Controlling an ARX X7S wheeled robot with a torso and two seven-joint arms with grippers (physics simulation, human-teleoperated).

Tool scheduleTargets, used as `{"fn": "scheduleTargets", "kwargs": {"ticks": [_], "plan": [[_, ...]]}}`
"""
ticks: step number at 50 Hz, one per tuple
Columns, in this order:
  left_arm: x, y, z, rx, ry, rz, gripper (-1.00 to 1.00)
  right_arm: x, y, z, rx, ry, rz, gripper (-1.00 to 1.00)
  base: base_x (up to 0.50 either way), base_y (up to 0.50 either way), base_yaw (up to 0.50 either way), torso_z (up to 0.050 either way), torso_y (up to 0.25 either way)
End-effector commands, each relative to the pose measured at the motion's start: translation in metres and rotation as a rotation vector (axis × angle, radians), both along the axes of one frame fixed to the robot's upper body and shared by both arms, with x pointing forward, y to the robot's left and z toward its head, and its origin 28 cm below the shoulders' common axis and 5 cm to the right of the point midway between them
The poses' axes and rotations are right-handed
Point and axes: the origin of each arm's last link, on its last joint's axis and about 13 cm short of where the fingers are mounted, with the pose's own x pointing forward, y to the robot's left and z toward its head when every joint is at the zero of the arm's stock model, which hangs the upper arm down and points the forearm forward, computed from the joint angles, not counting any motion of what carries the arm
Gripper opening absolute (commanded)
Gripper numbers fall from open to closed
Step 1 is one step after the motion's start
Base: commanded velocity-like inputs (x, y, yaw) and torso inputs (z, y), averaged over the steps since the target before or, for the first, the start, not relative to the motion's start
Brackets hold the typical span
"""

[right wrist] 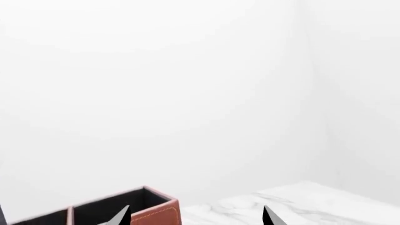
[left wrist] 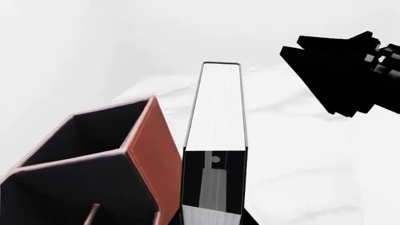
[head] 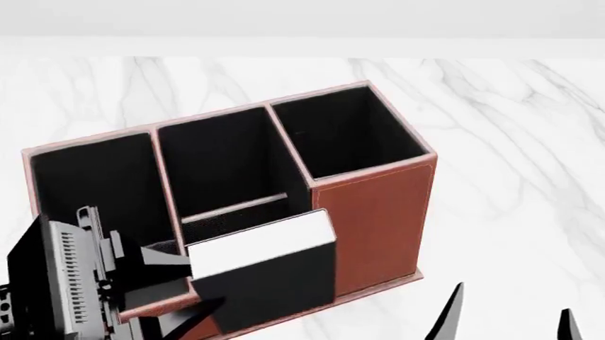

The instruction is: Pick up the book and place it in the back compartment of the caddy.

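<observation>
My left gripper (head: 185,285) is shut on the book (head: 269,273), a black hardback with white page edges. It holds the book on edge, tilted, just above and in front of the caddy's (head: 378,212) low front wall. The front compartment (head: 232,216), the small low-walled middle cell, is partly hidden behind the book. In the left wrist view the book (left wrist: 218,108) stretches away from the jaws, with the caddy (left wrist: 150,145) right beside it. My right gripper (head: 511,320) is open and empty, low to the right of the caddy. It also shows in the left wrist view (left wrist: 344,70).
The caddy stands on a white marble table (head: 511,142). A deeper cell (head: 222,152) lies beyond the divider, a long cell (head: 95,184) to the left and a square cell (head: 345,134) to the right. The right wrist view shows a caddy corner (right wrist: 156,212) between its open fingertips (right wrist: 272,218).
</observation>
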Motion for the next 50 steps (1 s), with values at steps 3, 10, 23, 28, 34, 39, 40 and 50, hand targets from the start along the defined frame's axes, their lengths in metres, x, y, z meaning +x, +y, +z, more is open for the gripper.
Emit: {"fn": "scheduleTargets", "kwargs": {"ticks": [3, 10, 23, 28, 34, 39, 40, 50], "plan": [[0.013, 0.010, 0.012, 0.021, 0.067, -0.079, -1.00, 0.002, 0.001, -0.002, -0.004, 0.008, 0.004, 1.00, 0.00, 0.00, 0.00, 0.000, 0.003], [0.024, 0.016, 0.017, 0.067, 0.122, -0.077, -1.00, 0.002, 0.001, -0.003, -0.007, 0.014, 0.009, 1.00, 0.00, 0.00, 0.00, 0.001, 0.000], [0.029, 0.020, 0.032, 0.064, 0.113, -0.054, -1.00, 0.002, 0.002, -0.004, -0.012, 0.022, 0.011, 1.00, 0.00, 0.00, 0.00, 0.000, 0.002], [0.032, 0.022, 0.044, 0.054, 0.094, -0.045, -1.00, 0.003, 0.003, -0.004, -0.013, 0.023, 0.011, 1.00, 0.00, 0.00, 0.00, 0.000, 0.002], [0.031, 0.023, 0.054, 0.044, 0.069, -0.040, -1.00, 0.005, 0.003, -0.006, -0.013, 0.027, 0.009, 1.00, 0.00, 0.00, 0.00, 0.000, 0.000], [0.031, 0.023, 0.058, 0.044, 0.062, -0.042, -1.00, 0.006, 0.003, -0.007, -0.020, 0.032, 0.006, 1.00, 0.00, 0.00, 0.00, 0.002, 0.002], [0.031, 0.023, 0.059, 0.047, 0.061, -0.040, -1.00, 0.006, 0.003, -0.007, -0.022, 0.036, 0.005, 1.00, 0.00, 0.00, 0.00, 0.000, 0.000], [0.031, 0.023, 0.069, 0.054, 0.049, -0.033, -1.00, 0.008, 0.004, -0.007, -0.041, 0.067, -0.018, 1.00, 0.00, 0.00, 0.00, 0.000, 0.001]]}}
